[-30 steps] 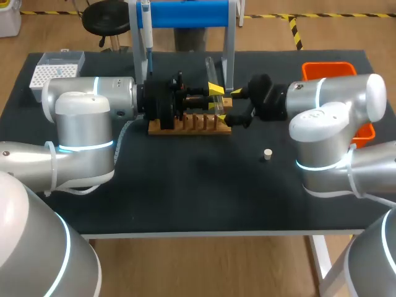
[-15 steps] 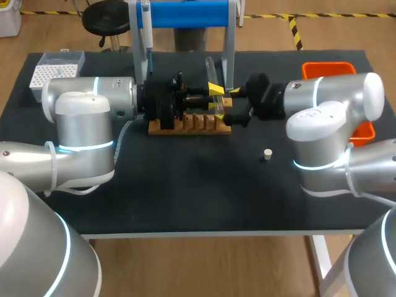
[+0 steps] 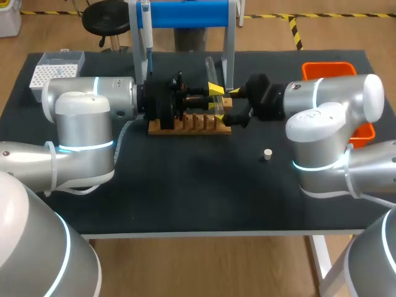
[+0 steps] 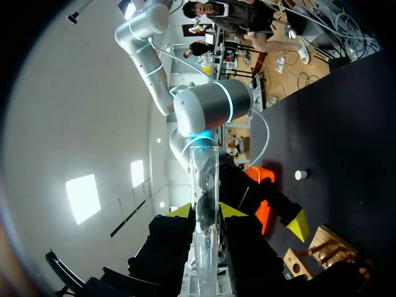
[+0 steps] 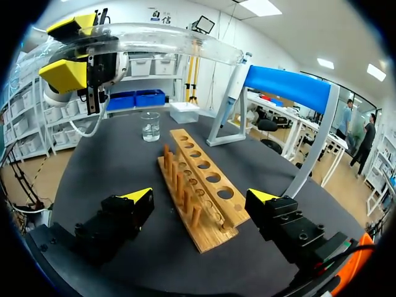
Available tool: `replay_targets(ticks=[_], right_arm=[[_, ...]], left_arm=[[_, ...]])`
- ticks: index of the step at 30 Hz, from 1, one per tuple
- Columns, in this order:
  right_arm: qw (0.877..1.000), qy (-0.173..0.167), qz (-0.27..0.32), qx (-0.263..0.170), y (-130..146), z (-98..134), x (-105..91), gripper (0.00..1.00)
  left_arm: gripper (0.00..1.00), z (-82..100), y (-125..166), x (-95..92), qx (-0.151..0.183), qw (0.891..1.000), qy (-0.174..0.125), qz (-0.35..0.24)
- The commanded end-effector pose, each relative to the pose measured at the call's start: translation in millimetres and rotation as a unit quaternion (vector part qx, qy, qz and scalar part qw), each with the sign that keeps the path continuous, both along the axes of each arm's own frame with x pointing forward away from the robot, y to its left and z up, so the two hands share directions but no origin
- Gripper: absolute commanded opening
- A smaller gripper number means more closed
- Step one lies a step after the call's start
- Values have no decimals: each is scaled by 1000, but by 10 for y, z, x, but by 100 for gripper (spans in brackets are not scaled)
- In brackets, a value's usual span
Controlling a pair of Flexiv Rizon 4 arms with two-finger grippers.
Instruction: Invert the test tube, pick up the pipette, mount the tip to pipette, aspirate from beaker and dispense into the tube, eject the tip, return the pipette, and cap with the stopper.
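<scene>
My left gripper [image 3: 215,98] is shut on a clear test tube [image 3: 210,67], held lying sideways above the wooden rack [image 3: 189,125]. In the left wrist view the test tube [image 4: 204,204] runs out between the yellow fingertips [image 4: 181,211]. My right gripper [image 3: 229,104] faces it from the right, wide open, with nothing in it. In the right wrist view the right gripper [image 5: 199,199] straddles the rack's [image 5: 201,185] end, with the tube [image 5: 167,42] higher up ahead of it. The pipette [image 3: 146,31] hangs on the blue stand [image 3: 185,13]. The beaker [image 5: 150,126] stands beyond the rack. A small stopper [image 3: 267,154] lies on the table.
A white tip box [image 3: 55,68] sits at the back left corner and an orange bin [image 3: 337,67] at the back right. The stand's legs [image 3: 229,59] rise just behind both grippers.
My right arm has edged slightly to the left, towards the tube. The left arm and the tube have kept still.
</scene>
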State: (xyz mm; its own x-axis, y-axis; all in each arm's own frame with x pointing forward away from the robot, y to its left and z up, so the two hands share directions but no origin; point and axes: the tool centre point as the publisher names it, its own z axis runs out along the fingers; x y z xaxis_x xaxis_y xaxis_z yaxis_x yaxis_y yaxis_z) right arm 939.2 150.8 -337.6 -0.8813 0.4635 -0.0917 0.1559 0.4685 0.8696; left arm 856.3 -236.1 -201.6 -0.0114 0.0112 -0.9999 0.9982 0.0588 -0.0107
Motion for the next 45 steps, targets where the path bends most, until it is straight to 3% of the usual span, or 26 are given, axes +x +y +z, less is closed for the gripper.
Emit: replay_targets(ticks=[1,16,22,29,35,45], right_arm=[[1000,-1,0,2,-4,-11,-6,100],[1000,-1,0,2,-4,-11,-6,100],[1000,-1,0,2,-4,-11,-6,100],[1000,-1,0,2,-4,-11,-6,100],[1000,-1,0,2,-4,-11,-6,100],[1000,-1,0,2,-4,-11,-6,100]], left_arm=[[0,2,-9,-3,0,1000,-1,1],[0,2,-9,-3,0,1000,-1,1],[0,-23,68,-19,14,999,34,36],[0,-31,100,120,25,991,123,47],[0,-28,89,278,27,976,209,53],[0,-44,115,502,8,938,343,39]])
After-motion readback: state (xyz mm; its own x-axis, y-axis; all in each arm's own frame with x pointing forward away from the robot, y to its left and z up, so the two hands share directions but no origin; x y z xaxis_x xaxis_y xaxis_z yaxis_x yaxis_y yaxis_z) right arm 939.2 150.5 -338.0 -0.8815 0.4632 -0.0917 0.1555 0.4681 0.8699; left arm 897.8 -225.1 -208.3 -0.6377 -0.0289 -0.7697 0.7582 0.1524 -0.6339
